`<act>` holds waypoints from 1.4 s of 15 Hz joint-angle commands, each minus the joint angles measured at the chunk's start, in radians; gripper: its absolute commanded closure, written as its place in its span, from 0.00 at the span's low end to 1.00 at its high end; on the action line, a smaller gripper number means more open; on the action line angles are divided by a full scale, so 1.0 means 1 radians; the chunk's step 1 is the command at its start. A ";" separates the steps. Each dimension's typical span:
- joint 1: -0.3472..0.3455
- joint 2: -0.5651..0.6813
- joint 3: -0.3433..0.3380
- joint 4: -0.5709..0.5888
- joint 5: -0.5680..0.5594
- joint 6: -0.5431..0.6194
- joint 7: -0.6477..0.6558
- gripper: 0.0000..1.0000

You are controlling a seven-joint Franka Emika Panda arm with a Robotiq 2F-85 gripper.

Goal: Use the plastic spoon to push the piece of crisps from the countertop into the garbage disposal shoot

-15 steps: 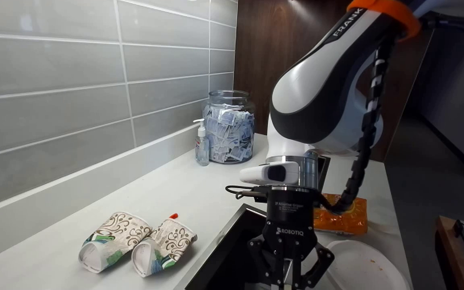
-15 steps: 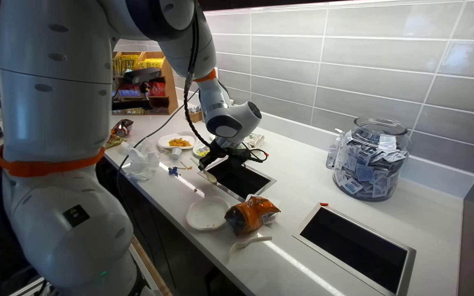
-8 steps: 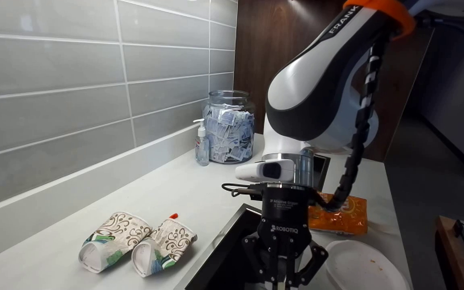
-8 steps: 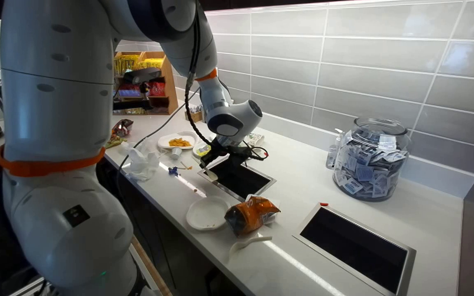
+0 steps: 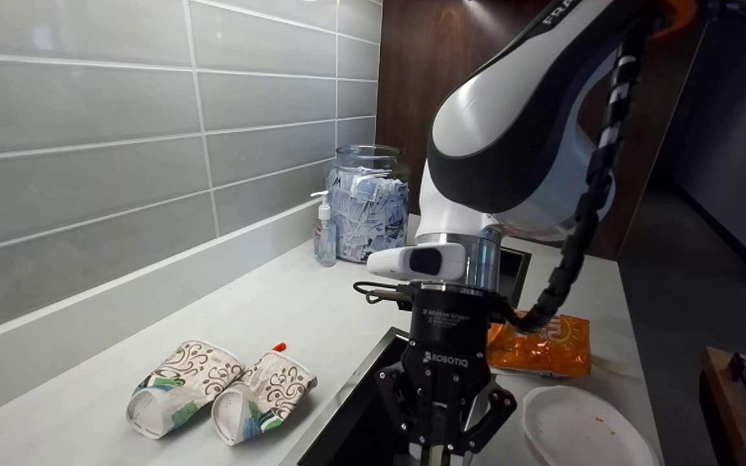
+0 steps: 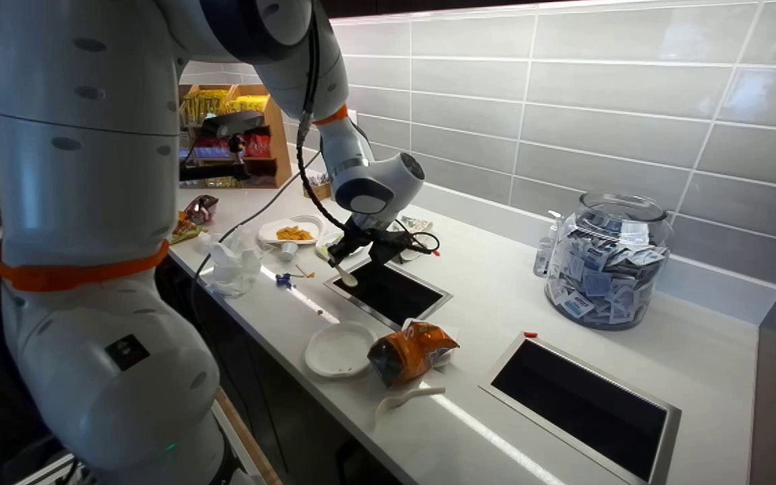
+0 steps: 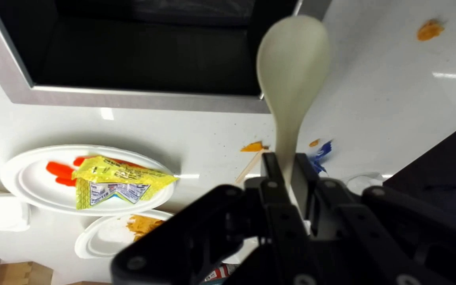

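My gripper (image 7: 285, 158) is shut on the handle of the cream-white plastic spoon (image 7: 294, 59). The spoon's bowl overlaps the right corner of the chute's metal rim (image 7: 145, 102) in the wrist view. In an exterior view the held spoon (image 6: 345, 275) tilts down over the near-left edge of the chute rim (image 6: 438, 307). A crisp piece (image 7: 430, 30) lies on the pale countertop (image 7: 390, 103), right of the spoon and apart from it. An orange crisp piece (image 7: 252, 147) and a smaller one (image 7: 314, 143) lie beside the handle. In an exterior view the spoon is mostly out of frame below the gripper (image 5: 439, 456).
A blue wrapper (image 7: 322, 154) and a thin stick (image 7: 249, 168) lie near the crisps. Plates of food (image 7: 34, 174) stand beside the chute. A white plate (image 6: 339, 350), orange bag (image 6: 411, 353) and another spoon (image 6: 401, 401) lie nearby. Paper cups (image 5: 185, 388) lie beside the chute.
The gripper with the spoon has risen a little and shifted toward the wall side, so the bowl is now more over the chute edge. The crisps on the countertop show no change.
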 commanded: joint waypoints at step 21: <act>-0.012 -0.113 -0.033 -0.027 -0.062 0.355 0.272 0.97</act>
